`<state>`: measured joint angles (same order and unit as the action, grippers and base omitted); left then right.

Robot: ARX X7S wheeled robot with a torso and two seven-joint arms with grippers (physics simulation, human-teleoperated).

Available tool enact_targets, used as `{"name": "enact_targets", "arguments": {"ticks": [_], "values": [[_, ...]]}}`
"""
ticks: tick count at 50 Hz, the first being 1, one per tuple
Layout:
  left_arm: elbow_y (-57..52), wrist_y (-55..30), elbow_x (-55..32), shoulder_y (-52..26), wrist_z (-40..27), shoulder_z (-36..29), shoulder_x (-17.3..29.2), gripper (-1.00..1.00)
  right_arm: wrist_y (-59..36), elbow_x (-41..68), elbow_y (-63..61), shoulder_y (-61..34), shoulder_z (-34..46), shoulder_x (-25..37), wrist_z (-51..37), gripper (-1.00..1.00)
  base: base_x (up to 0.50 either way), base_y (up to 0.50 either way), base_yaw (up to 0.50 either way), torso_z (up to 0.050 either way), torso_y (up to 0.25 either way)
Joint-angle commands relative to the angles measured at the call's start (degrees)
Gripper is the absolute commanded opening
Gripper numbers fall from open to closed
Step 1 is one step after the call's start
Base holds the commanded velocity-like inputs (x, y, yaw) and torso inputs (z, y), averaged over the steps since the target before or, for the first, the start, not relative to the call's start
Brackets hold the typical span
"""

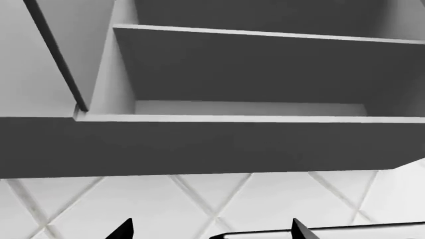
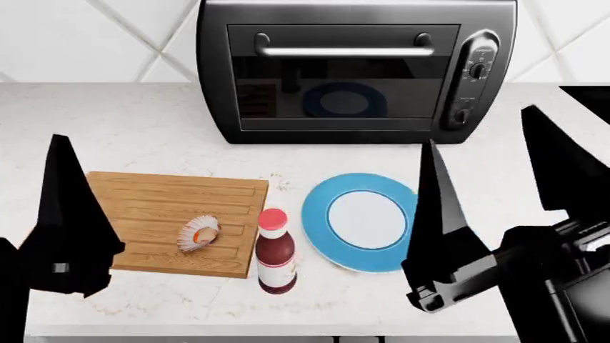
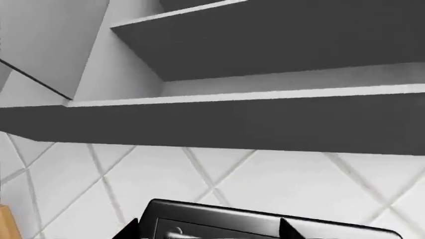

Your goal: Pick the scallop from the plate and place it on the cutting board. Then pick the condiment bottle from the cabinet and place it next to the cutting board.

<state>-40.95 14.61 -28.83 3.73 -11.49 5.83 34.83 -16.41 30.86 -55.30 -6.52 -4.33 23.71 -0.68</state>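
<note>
scallop (image 2: 199,234) on cutting board (image 2: 162,207) shows only from the head; both wrist views show open cabinet (image 1: 252,79), pincers spread, empty.

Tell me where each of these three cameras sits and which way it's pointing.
Head view: high, looking down at the counter with the wooden cutting board, blue-rimmed plate and black toaster oven; both arms show.
Left wrist view: angled up into the open grey wall cabinet; jaw tips show.
Right wrist view: likewise upward, at the same cabinet.
All three views share the toaster oven.
</note>
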Motion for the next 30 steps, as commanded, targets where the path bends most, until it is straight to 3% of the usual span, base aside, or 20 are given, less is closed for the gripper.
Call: {"name": "enact_targets", "arguments": {"ticks": [1,5,12,14,16,18,21,25,30], "values": [[-1.59,4.63,-7.07,4.44,2.55,3.55,1.56,1.00,26.46,-17.61,8.20,15.81,-5.91,-6.59,2.17,1.00,0.00,0.00,0.00,0.000,0.000],[-1.77,5.87,-9.21,5.47,2.99,4.87,1.83,1.00,36.55,-20.81,15.67,17.42,-6.85,-9.85,2.30,1.00,0.00,0.00,0.00,0.000,0.000],[-2.27,9.18,-11.88,7.75,4.50,7.48,1.72,1.00,40.38,-24.22,17.71,16.70,-8.45,-12.71,-0.57,1.00,0.00,0.00,0.00,0.000,0.000],[-2.54,10.19,-12.49,8.50,4.80,8.46,1.58,1.00,23.20,-9.36,0.52,20.21,-18.30,1.32,-13.42,1.00,0.00,0.00,0.00,0.000,0.000],[-2.93,11.07,-12.85,9.43,4.88,9.63,1.40,1.00,35.66,-0.36,-4.70,37.40,-34.58,18.50,-30.61,1.00,0.00,0.00,0.00,0.000,0.000],[-3.52,12.25,-13.52,10.74,5.05,11.25,1.24,1.00,35.11,6.81,-4.70,51.50,-48.73,34.53,-43.96,1.00,0.00,0.00,0.00,0.000,0.000],[-4.55,14.43,-15.21,13.10,5.50,14.27,1.05,1.00,34.66,9.16,-4.70,51.50,-54.04,32.07,-41.92,1.00,0.00,0.00,0.00,0.000,0.000],[-6.06,17.92,-19.67,17.30,6.53,19.03,0.97,1.00,38.08,14.20,-4.70,51.51,-61.39,21.81,-32.61,1.00,0.00,0.00,0.00,0.000,0.000],[-7.71,21.39,-24.59,22.01,7.81,24.05,0.73,1.00,40.94,14.15,-4.70,51.51,-63.07,18.10,-30.37,1.00,0.00,0.00,0.00,0.000,0.000]]}}
